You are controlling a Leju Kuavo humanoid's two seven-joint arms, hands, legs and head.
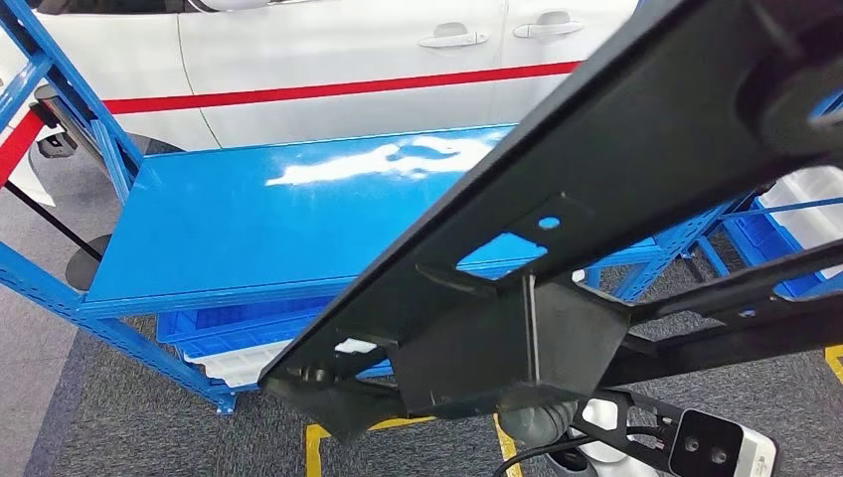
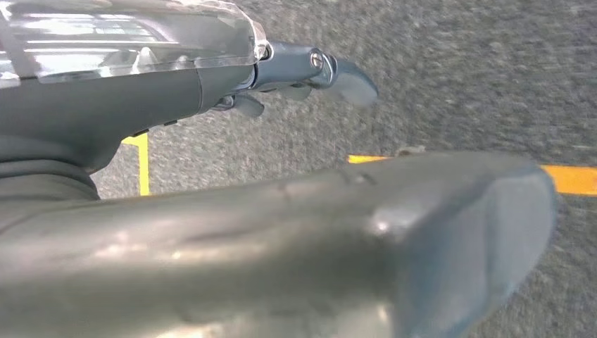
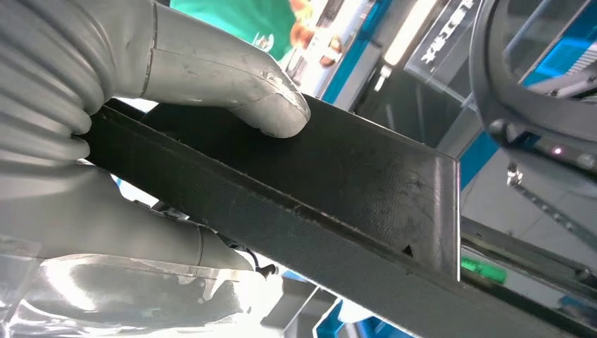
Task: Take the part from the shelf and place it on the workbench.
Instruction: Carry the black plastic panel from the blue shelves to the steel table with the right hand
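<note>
The part is a long black metal bracket with cut-outs and a boxy block at its middle. It runs slantwise close before my head camera, above the floor and in front of the blue shelf. My right hand grips one end of the part, with the thumb pressed on its flat face and the fingers under it. My left hand hangs over the grey floor with its fingers stretched out and nothing in it.
The shelf's top board is bare and glossy. Blue bins sit on the level below, and a white bin stands at the right. A white car is parked behind a red barrier belt. Yellow lines mark the grey carpet.
</note>
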